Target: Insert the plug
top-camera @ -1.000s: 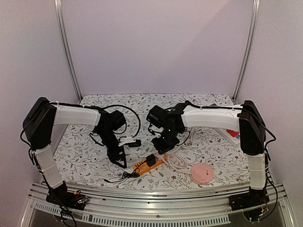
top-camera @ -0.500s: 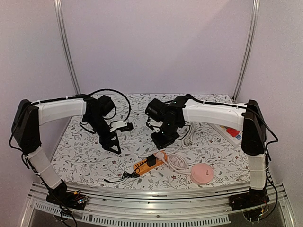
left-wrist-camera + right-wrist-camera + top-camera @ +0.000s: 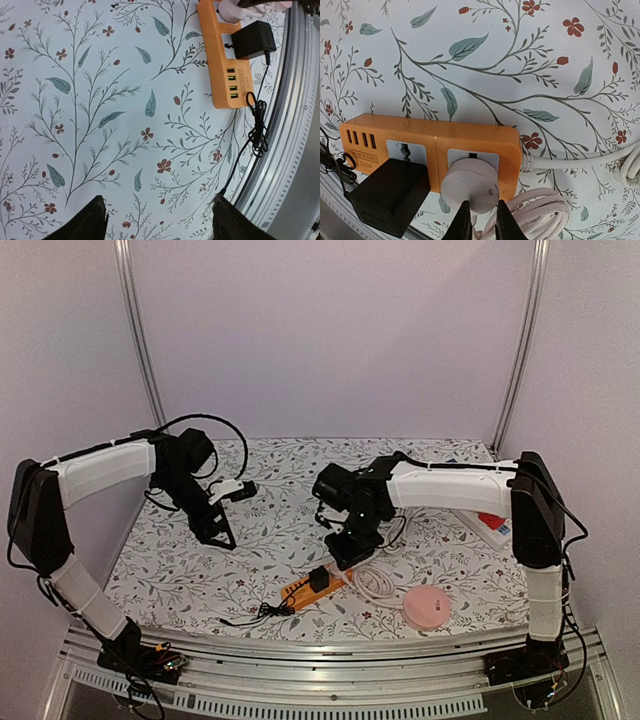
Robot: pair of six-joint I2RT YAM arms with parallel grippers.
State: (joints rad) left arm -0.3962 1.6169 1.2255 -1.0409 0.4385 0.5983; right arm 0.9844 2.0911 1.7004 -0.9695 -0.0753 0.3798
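Sitting in the socket nearest the cord end of the orange power strip (image 3: 445, 132), the pale round plug (image 3: 471, 186) looks already pushed in, though from above I cannot tell if it is seated to the full depth. A black adapter (image 3: 387, 195) fills the neighbouring socket, just beside the plug. The right gripper (image 3: 482, 222) hangs directly over the plug's edge with its jaws pressed nearly together; whether they pinch the plug's thin cord I cannot tell. The left gripper (image 3: 157, 220) is well apart, over bare bench (image 3: 100, 100), with its jaws spread and holding nothing.

I judge the task nearly finished, so the danger is in the retreat. If the right jaws do catch the cord, lifting can pull the plug out of the socket. Nothing holds the strip down, so it may rise or slide with the plug. A sideways move can also knock the adapter loose.
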